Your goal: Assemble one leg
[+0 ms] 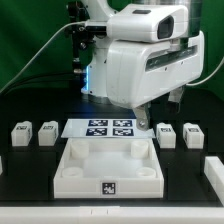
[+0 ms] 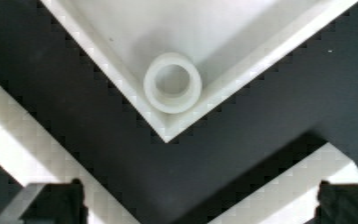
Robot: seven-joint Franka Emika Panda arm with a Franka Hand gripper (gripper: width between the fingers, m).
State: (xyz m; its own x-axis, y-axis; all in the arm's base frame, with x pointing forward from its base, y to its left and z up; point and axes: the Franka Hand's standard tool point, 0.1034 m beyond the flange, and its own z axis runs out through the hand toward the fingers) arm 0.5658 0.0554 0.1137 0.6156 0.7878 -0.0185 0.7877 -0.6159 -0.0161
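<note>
Several small white legs with marker tags stand on the black table in the exterior view, two on its left [image 1: 20, 133] [image 1: 47, 132] and two on its right [image 1: 167, 134] [image 1: 193, 133]. My gripper [image 1: 141, 127] hangs near the front right corner of the big white tray-like part [image 1: 75, 175]. In the wrist view that corner and its round socket [image 2: 172, 82] lie below the gripper [image 2: 197, 207]. The dark fingertips [image 2: 48, 205] stand wide apart with nothing between them. No leg shows in the wrist view.
The marker board [image 1: 110, 128] lies just behind the tray-like part. White parts sit at the exterior view's left edge [image 1: 3, 165] and right edge [image 1: 213, 172]. The arm's white body fills the upper middle, against a green backdrop.
</note>
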